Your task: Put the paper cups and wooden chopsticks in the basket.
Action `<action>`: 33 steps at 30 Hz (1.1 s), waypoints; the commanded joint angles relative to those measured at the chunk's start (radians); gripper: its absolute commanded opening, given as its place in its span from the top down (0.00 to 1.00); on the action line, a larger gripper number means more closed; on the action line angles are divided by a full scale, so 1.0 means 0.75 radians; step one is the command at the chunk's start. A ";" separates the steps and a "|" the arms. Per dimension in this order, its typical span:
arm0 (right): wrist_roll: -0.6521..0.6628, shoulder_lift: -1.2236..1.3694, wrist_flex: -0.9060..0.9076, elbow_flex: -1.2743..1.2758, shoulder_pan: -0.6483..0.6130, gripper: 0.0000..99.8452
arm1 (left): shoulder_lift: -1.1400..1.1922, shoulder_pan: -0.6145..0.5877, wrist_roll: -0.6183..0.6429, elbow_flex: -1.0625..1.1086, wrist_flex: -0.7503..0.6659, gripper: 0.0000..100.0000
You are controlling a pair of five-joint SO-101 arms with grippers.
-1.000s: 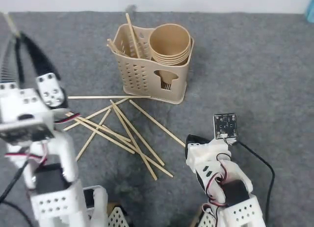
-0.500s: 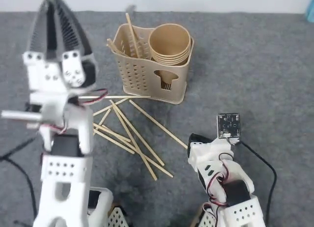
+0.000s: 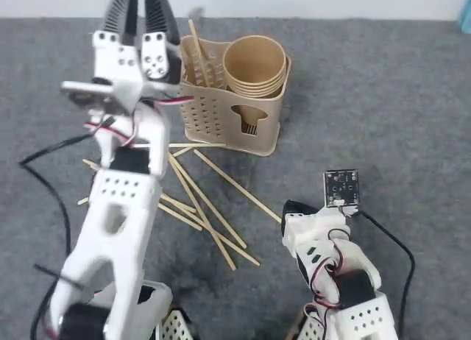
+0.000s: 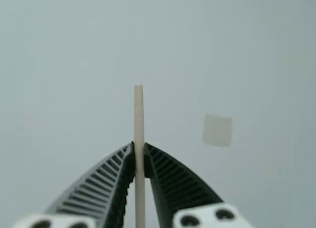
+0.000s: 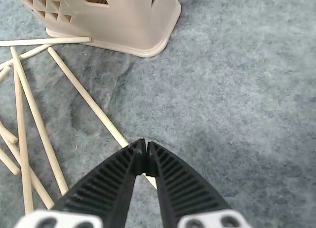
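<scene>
Wooden chopstick held up beside the basket, with many sticks left to gather.

The left end effector (image 4: 138, 148) pinches one chopstick (image 4: 138, 114), which runs out past its tips; it is raised beside the basket (image 3: 221, 112), on the side away from the cups. A stack of paper cups (image 3: 254, 60) sits inside the basket, with a few sticks in the compartment next to them, so the cup part looks done. The loose chopsticks (image 3: 206, 207) lie crisscrossed on the grey worktop (image 3: 368, 97) in front of the basket. The right end effector (image 5: 145, 146) is pressed together on nothing, low in front of the basket, its tips over one stick's end.
</scene>
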 commanded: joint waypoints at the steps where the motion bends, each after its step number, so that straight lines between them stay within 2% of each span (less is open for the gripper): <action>1: 0.033 -0.003 -0.003 0.027 0.009 0.99 | 0.139 0.000 0.018 -0.071 -0.119 0.99; 9: 0.035 0.005 -0.034 0.027 0.013 0.99 | 0.213 0.014 0.020 0.062 -0.143 0.98; 12: 0.035 0.005 -0.034 0.027 0.013 0.99 | 0.213 0.012 0.027 0.136 -0.123 0.89; 15: 0.035 0.005 -0.034 0.027 0.013 0.99 | 0.211 0.000 0.029 0.148 0.014 0.80; 18: 0.035 0.005 -0.034 0.027 0.011 0.99 | 0.174 -0.016 0.029 0.140 0.068 0.81; 23: 0.037 0.005 -0.034 0.027 0.011 0.99 | -0.043 -0.033 0.031 0.132 0.211 0.90; 27: 0.037 0.007 -0.034 0.027 0.011 0.99 | -0.317 -0.037 0.031 0.095 0.563 0.91; 30: 0.037 0.007 -0.030 0.027 0.011 0.99 | -0.481 -0.096 0.031 -0.083 1.043 0.90; 33: 0.037 0.007 -0.024 0.027 0.011 0.99 | -0.503 -0.182 0.031 -0.384 1.540 0.87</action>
